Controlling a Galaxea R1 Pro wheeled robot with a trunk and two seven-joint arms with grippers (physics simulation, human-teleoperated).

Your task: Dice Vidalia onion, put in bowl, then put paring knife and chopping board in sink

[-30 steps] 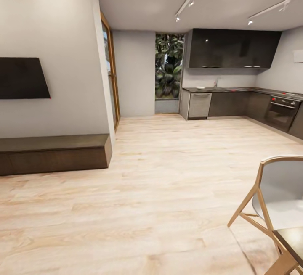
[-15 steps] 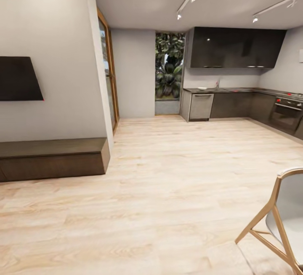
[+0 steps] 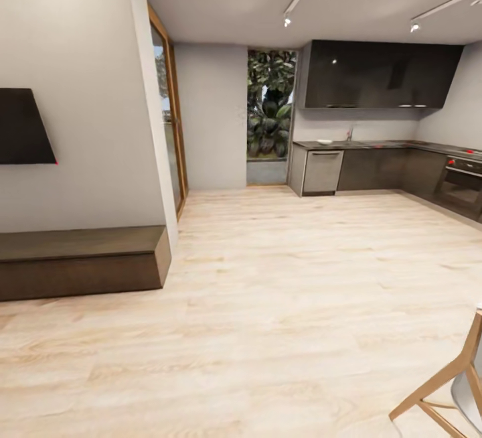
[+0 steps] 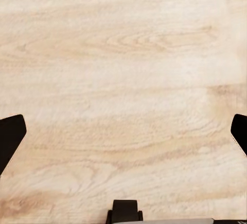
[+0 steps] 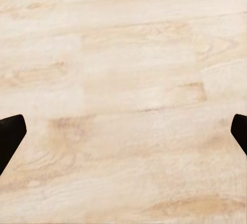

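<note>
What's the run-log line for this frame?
phase: in transit | kitchen ahead, right | countertop far | left gripper open, empty, over wood floor | right gripper open, empty

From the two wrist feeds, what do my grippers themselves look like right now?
Little of them shows. In the left wrist view, the left gripper has two matte black, blunt-tipped fingers at the picture's edges, with a small black block and a pale grey strip between them. In the right wrist view, the right gripper shows matching black fingers. No cables are visible, only a bit of pale marking at the left wrist view's bottom right corner.
</note>
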